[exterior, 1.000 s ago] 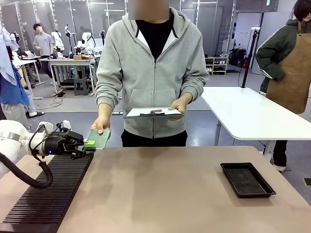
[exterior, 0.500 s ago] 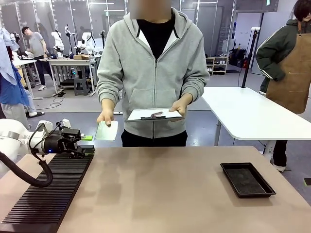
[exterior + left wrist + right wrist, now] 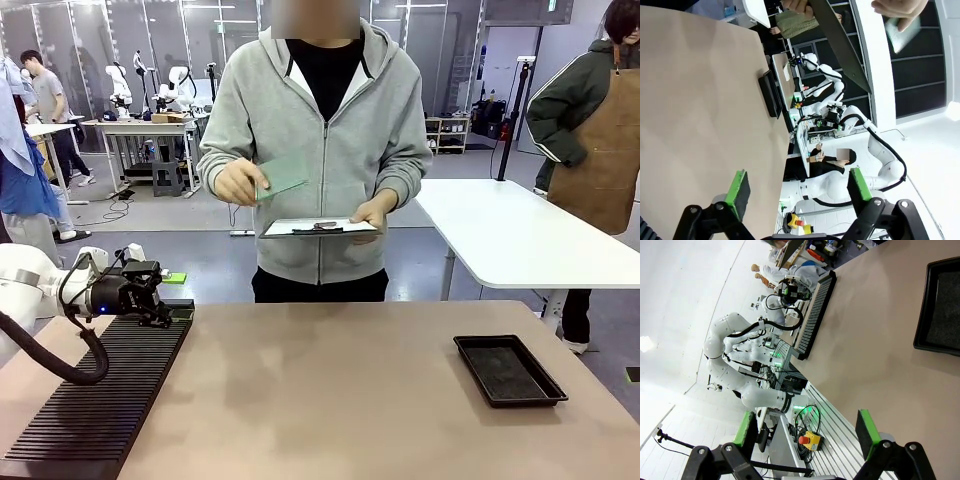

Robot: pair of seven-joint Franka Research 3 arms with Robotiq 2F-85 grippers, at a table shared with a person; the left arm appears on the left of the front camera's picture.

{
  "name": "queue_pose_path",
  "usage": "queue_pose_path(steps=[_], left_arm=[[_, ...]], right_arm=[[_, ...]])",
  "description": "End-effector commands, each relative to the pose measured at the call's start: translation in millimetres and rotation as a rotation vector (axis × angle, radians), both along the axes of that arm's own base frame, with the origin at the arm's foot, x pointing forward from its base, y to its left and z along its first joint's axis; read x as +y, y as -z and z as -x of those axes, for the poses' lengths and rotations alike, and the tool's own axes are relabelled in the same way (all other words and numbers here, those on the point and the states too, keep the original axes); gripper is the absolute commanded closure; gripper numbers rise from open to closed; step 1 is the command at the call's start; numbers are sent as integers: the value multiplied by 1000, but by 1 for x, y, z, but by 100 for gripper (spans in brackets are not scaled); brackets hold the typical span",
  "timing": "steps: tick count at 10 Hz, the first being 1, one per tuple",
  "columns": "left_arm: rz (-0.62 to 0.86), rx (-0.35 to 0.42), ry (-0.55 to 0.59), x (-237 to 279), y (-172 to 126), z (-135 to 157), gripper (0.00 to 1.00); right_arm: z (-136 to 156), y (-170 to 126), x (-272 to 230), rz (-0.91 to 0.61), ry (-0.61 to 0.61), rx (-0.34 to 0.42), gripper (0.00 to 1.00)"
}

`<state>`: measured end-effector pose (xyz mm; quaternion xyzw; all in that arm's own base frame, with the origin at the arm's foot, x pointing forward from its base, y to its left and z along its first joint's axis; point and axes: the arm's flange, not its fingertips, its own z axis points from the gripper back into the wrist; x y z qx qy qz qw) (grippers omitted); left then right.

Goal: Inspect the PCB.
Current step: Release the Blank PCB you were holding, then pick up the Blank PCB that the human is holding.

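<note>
Front view tells the change plainly: a second ago the PCB was pinched at the table's far-left edge between the green pads of the left gripper and the person's hand, half a second ago the hand had lifted it clear, and now it is up at chest height, just above the clipboard the person carries in the other hand. The left gripper has drawn back a little over the far end of the slotted rack, and its wrist camera shows the left gripper with pads spread wide and nothing between them, the PCB far off in the person's fingers. My reading is that the handover is finished and the inspecting now falls to the person — the robot has only to wait for the board's return. The right gripper hangs over the table with its jaws wide as well, empty. The board looks a thin, flat, pale green rectangle, held by one end and tilted; its face is too small to make out any components.
</note>
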<state>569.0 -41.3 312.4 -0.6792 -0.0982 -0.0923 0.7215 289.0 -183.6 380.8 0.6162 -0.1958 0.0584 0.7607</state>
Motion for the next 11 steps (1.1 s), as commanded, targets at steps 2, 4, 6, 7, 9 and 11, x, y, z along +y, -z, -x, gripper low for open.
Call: queue_pose_path(steps=[2,4,6,7,9,11], left_arm=[[1,4,0,0,1,0,0],[1,4,0,0,1,0,0],[1,4,0,0,1,0,0],[1,4,0,0,1,0,0],[1,4,0,0,1,0,0],[1,4,0,0,1,0,0]], right_arm=[[1,-1,0,-5,0,-5,0],[1,-1,0,-5,0,-5,0],[1,-1,0,-5,0,-5,0],[1,-1,0,-5,0,-5,0],[1,-1,0,-5,0,-5,0],[1,-1,0,-5,0,-5,0]])
